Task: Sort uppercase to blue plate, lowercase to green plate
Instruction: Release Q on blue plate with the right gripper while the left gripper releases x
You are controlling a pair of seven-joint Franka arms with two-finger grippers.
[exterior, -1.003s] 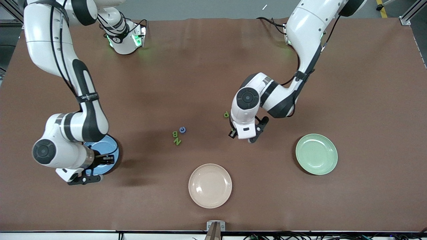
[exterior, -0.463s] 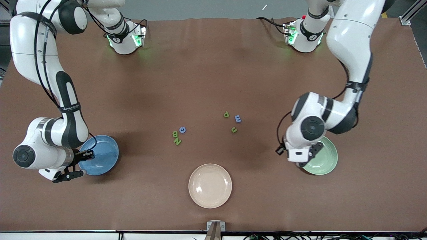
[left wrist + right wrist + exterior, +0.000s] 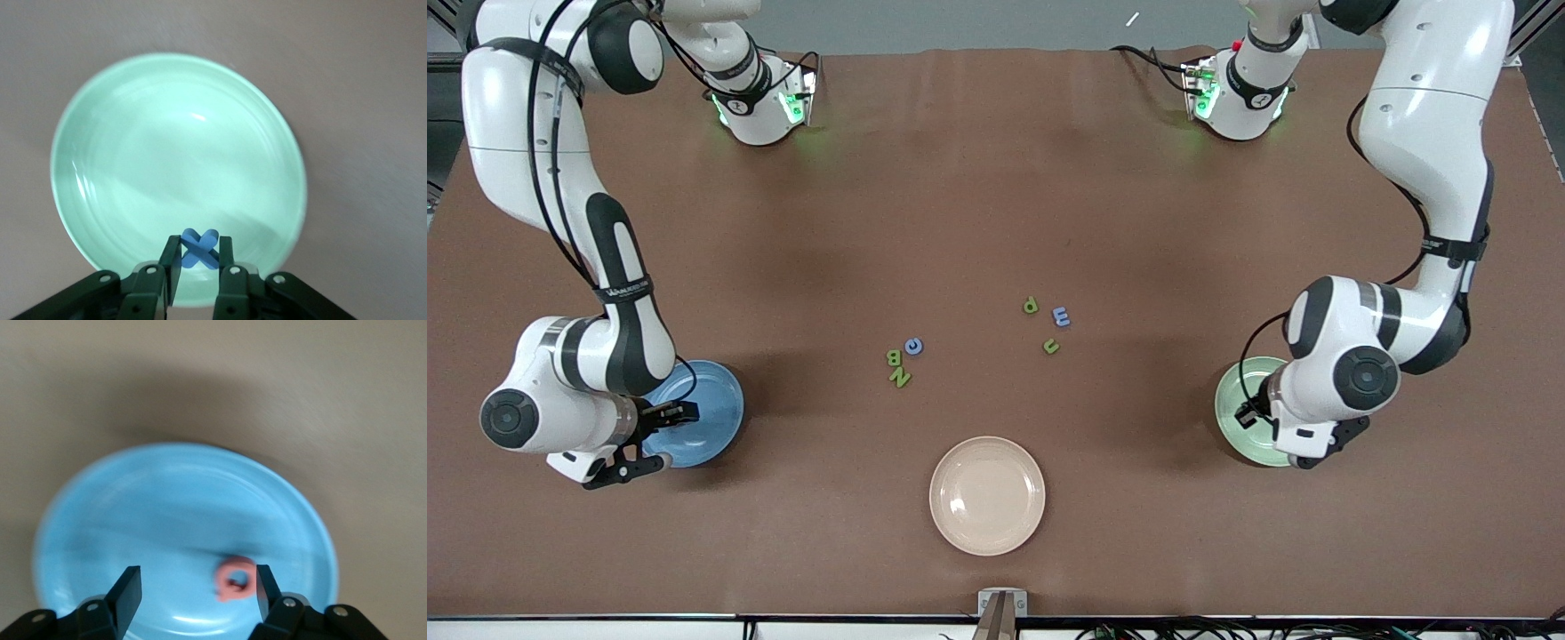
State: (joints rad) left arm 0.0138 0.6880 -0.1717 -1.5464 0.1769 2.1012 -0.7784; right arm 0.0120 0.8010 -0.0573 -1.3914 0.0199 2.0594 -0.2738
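My left gripper [image 3: 200,252] hangs over the pale green plate [image 3: 133,153], shut on the small blue x [image 3: 200,247]. My right gripper [image 3: 198,587] is open over the blue plate [image 3: 133,520]. The pink-red Q [image 3: 235,579] shows blurred between its fingers, close to one of them; I cannot tell whether it rests on the plate. Mid-table lie the blue C [image 3: 913,346], green B [image 3: 892,357] and green N [image 3: 900,378]. Toward the left arm's end lie the green p [image 3: 1031,305], the blue E-shaped letter [image 3: 1061,316] and the green u [image 3: 1051,346].
A cream plate [image 3: 987,495] sits nearer the front camera than the letters, between the blue plate [image 3: 711,400] and the green plate [image 3: 1232,400]. Both arms' elbows stand high over the table's ends.
The left arm has swung from the middle letters to over the green plate, carrying the blue x. The right gripper has opened over the blue plate and let go of the Q.
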